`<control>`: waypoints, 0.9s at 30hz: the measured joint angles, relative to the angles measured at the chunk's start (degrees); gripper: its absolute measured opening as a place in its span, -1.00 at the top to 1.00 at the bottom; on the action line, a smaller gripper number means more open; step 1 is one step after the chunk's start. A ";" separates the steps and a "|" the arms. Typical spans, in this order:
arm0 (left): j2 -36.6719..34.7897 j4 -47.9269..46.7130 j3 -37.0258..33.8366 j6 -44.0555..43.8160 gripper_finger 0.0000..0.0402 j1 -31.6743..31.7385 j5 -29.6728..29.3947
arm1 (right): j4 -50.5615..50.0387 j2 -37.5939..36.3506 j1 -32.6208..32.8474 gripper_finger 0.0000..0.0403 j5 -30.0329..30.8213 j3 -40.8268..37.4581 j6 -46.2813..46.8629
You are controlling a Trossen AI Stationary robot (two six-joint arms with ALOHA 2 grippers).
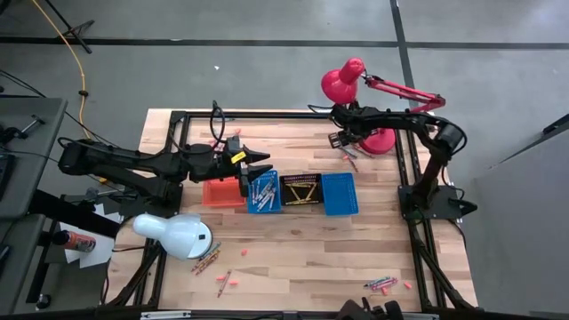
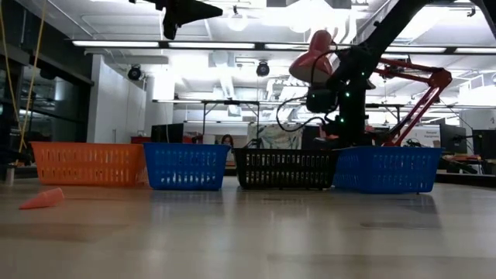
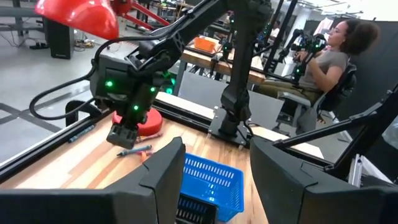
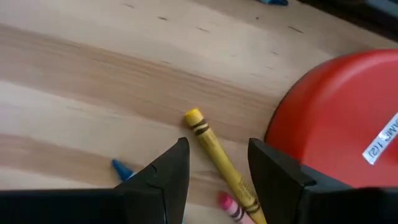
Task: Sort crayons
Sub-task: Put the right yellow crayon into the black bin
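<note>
Several crayons lie in the left blue basket [image 1: 263, 191], which stands between an orange basket [image 1: 222, 192] and a black basket [image 1: 300, 188]; a second blue basket [image 1: 340, 193] stands to their right. My left gripper [image 1: 263, 162] hovers open and empty above the left blue basket's far side. My right gripper [image 4: 217, 177] is open, low over the table beside the red lamp base [image 4: 342, 137]. A yellow crayon [image 4: 214, 152] lies on the wood between its fingers, with a pink crayon [image 4: 233, 208] and a blue crayon [image 4: 121, 168] next to it.
A red desk lamp [image 1: 347, 82] stands at the table's far right, a white lamp [image 1: 173, 236] at the near left. Loose crayons lie near the front edge at left [image 1: 209, 260] and right [image 1: 382, 284]. A person sits beyond the table [image 3: 329, 56].
</note>
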 joint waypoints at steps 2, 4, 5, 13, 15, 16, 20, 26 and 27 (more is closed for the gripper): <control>0.00 0.02 -0.02 0.00 0.15 0.00 0.00 | 0.56 0.87 -0.90 0.22 -1.61 0.00 0.67; 0.00 -0.18 0.00 -0.02 0.15 0.00 0.02 | 1.08 1.79 -1.78 0.22 -5.04 -0.01 0.79; 0.00 -0.42 -0.02 -0.04 0.15 0.00 0.06 | 1.20 2.11 -2.06 0.22 -6.26 0.02 0.63; 0.00 -1.06 0.00 -1.51 0.15 -0.02 0.24 | 0.45 3.22 -2.12 0.31 -9.05 0.17 -1.96; 0.00 -1.03 -0.02 -1.51 0.15 -0.02 0.24 | 0.26 3.22 -2.06 0.45 -9.92 0.20 -3.22; 0.00 -1.04 -0.01 -1.51 0.15 -0.02 0.24 | 0.16 3.23 -1.92 0.55 -10.25 0.20 -3.72; 0.00 -1.06 0.00 -1.51 0.15 -0.02 0.24 | -0.32 3.29 -0.80 0.93 -10.31 0.17 -6.91; 0.00 -1.04 -0.02 -1.49 0.15 -0.02 0.25 | -0.70 3.33 0.68 0.97 -8.92 0.11 -8.56; 0.00 -1.04 -0.02 -1.48 0.15 -0.02 0.26 | -0.71 3.31 0.78 0.97 -8.85 0.10 -9.15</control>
